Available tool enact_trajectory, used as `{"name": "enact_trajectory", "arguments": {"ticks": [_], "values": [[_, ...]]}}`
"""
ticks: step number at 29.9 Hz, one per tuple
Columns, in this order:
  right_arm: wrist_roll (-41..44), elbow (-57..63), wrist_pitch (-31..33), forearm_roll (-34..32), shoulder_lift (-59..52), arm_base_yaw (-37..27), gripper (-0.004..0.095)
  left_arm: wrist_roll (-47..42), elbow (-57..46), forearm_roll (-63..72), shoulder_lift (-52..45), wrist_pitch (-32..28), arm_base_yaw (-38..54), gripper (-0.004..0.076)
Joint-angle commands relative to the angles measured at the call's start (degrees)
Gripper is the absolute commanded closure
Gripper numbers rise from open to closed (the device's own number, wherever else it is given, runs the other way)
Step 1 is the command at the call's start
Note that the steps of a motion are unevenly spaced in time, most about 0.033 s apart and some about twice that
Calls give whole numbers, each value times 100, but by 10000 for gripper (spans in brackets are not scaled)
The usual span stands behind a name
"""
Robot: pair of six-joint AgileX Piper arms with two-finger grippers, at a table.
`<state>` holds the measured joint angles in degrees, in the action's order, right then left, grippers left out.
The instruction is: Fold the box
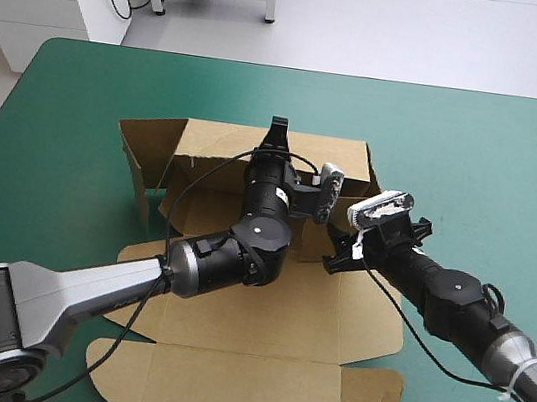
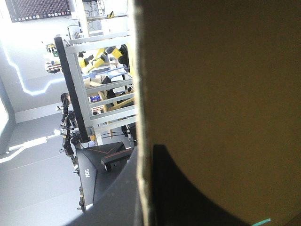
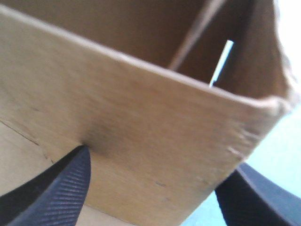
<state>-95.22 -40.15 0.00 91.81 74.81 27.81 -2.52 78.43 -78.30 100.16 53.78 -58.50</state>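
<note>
Assessing the box [image 1: 255, 361], half-raised on the bench [image 1: 480, 142], we find the left pincer [image 1: 277, 132] nipped on its far wall and the right pincer [image 3: 162, 157] wide open astride a raised wall, gripping nothing. Unclamped, that wall may spring flat.

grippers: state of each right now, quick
left gripper: shut on the far wall of the box.
right gripper: open, a raised wall of the box between its fingers.
</note>
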Motion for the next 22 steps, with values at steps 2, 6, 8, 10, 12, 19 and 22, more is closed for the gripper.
{"name": "enact_trajectory", "arguments": {"ticks": [2, 6, 8, 10, 12, 19, 22], "values": [[-114, -178, 102, 121, -270, 6, 239, -65, 153, -351, -289, 62, -26, 731], [-144, -188, 31, 198, -270, 6, 239, -65, 153, -509, -289, 62, -26, 731], [-307, -206, -49, 198, -245, 6, 242, -65, 153, -567, -289, 62, -26, 731], [-355, -291, -88, 187, -201, 6, 263, -65, 153, -578, -289, 62, -26, 731], [-451, -430, 0, 187, -110, 6, 288, -77, 153, -578, -289, 62, -26, 731], [-409, -837, -282, 225, 199, -4, 307, -87, 153, -578, -289, -10, -26, 731], [-409, -922, -255, 227, 249, -4, 307, -85, 153, -578, -289, -10, -26, 731]]}}
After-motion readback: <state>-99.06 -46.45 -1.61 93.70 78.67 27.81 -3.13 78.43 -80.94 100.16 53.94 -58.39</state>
